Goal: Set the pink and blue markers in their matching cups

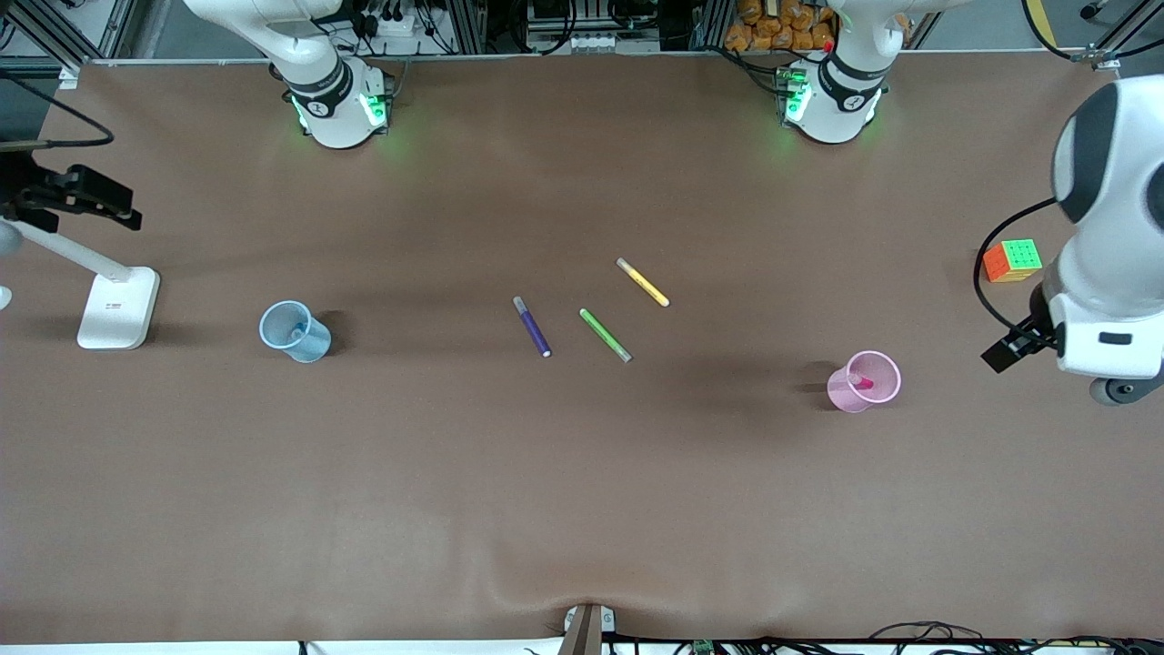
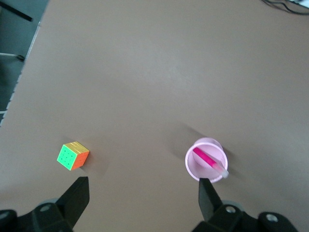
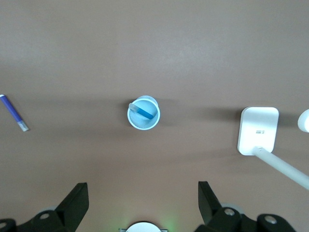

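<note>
Pink marker point(image 2: 208, 161) stands in the pink cup point(image 2: 191, 166), blue marker point(image 3: 144, 112) in the blue cup point(image 3: 133, 121): colours matched, task apparently complete. Left gripper point(image 2: 143, 195) and right gripper point(image 3: 143, 202) hang above their cups, fingers spread, holding nothing.

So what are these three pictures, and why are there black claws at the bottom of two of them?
They show two robot arms at a brown table. One camera looks down from high up. The others sit on the arms' wrists, so you see their open claws: the left gripper and the right gripper, both holding nothing. The pink marker stands in the pink cup, the blue marker in the blue cup. Purple, green and yellow pens lie in the middle. A colourful cube lies by the left arm.
</note>
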